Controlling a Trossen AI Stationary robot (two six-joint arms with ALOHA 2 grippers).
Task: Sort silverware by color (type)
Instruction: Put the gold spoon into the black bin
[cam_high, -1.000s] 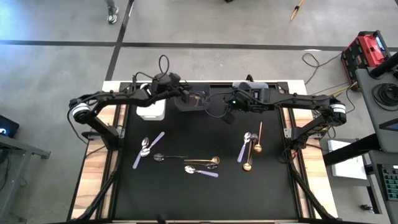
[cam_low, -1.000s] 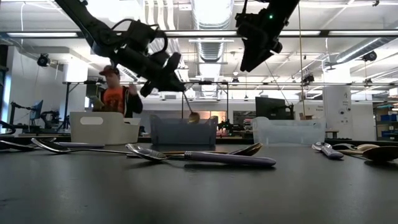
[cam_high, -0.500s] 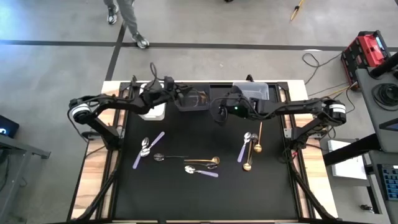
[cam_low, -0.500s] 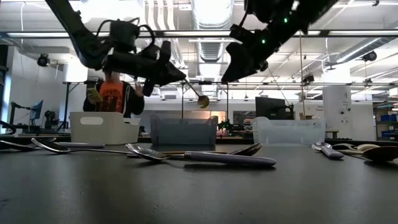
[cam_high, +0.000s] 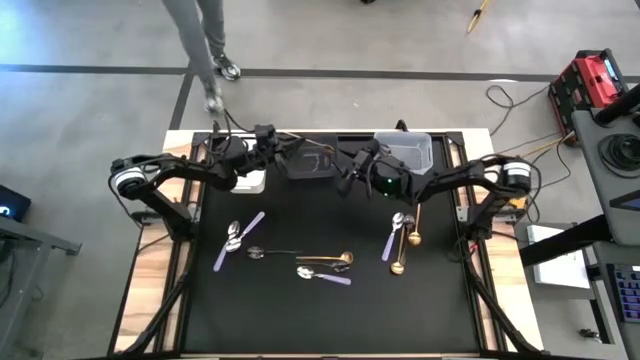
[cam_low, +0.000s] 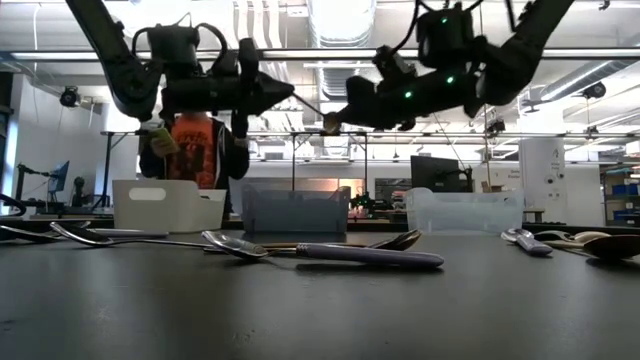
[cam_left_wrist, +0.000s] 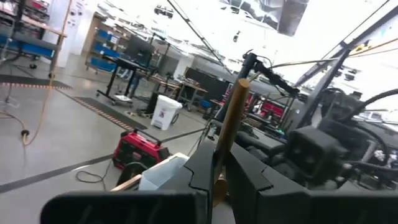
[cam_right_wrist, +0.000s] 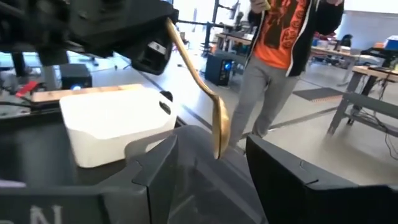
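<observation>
My left gripper (cam_low: 285, 96) is in the air above the dark bin (cam_low: 294, 211), shut on a gold spoon (cam_low: 312, 108) that points toward my right gripper (cam_low: 337, 118). My right gripper (cam_right_wrist: 214, 146) is open and lies level, facing the left one. The spoon's bowl (cam_right_wrist: 219, 127) hangs between its two fingers, and I see no touch. The rest of the silverware lies flat on the black mat: lilac-handled spoons (cam_high: 238, 238) (cam_high: 392, 238) (cam_high: 325, 276), gold ones (cam_high: 328, 259) (cam_high: 414, 222) and a dark one (cam_high: 270, 252). My left gripper pinches the gold spoon's handle (cam_left_wrist: 222, 155) between its two fingers. The fingers lie about level and point toward the table's right, along the handle. The spoon sticks out ahead of them, lifted clear, with its bowl end (cam_low: 329, 121) sloping slightly down toward the right gripper.
A white bin (cam_low: 168, 205), the dark bin and a clear bin (cam_low: 463, 210) stand in a row at the mat's far edge. A person (cam_low: 195, 140) walks behind the table's far left corner. The mat's near half (cam_high: 330, 320) has free room.
My left gripper has tipped up from slanting down to about level, swinging the gold spoon from hanging over the dark bin to pointing toward the right. My right gripper has come down and tipped from pointing down to level, moving its fingers around the spoon's bowl.
</observation>
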